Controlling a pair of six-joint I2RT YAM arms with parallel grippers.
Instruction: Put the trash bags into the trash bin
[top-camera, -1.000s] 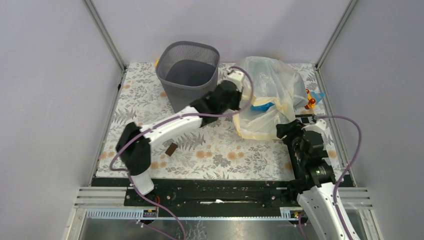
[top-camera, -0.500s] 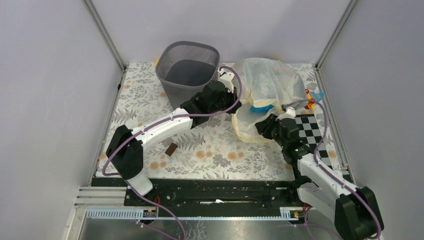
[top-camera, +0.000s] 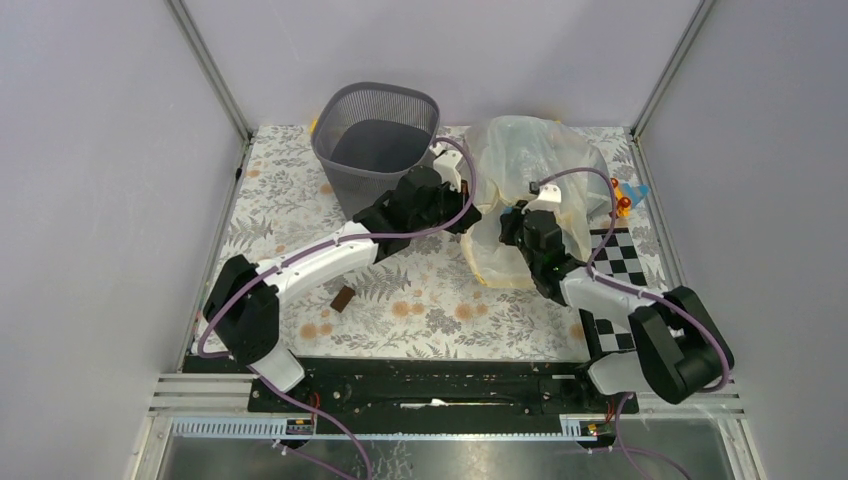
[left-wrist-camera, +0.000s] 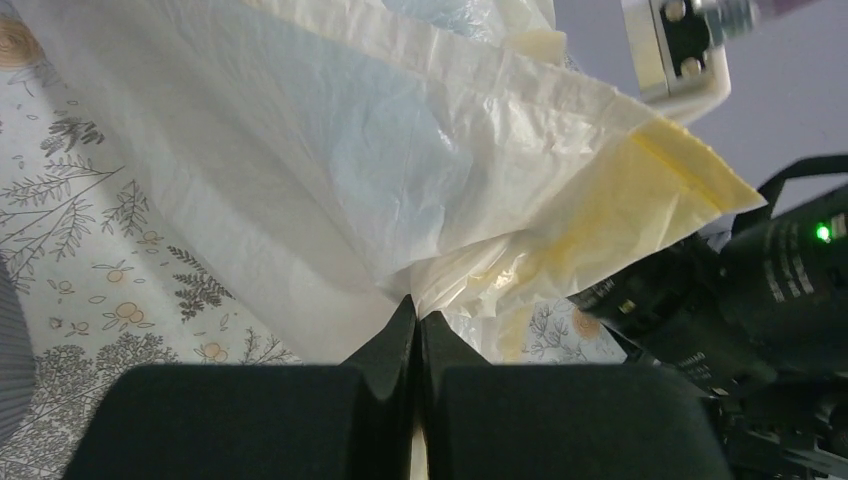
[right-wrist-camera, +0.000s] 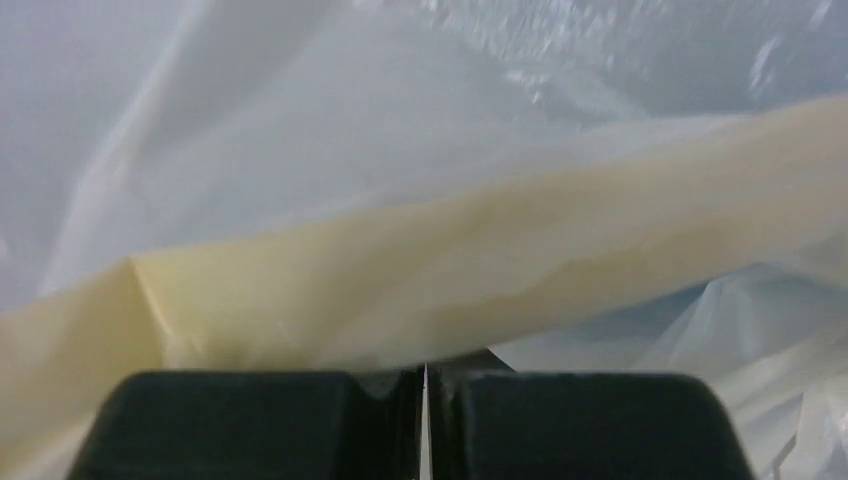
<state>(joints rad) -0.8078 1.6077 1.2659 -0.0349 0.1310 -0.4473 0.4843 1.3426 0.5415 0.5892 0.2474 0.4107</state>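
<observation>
My left gripper is pressed together on a gathered fold of the trash bag, the pale film bunching right at its tips. My right gripper is pressed together too, its tips against the bag's yellow hem band; whether any film is caught between them I cannot tell. The translucent bag slumps on the flowered desk toward the far right corner. The trash bin stands upright just left of it at the far edge. A checkered board lies by the right edge
</observation>
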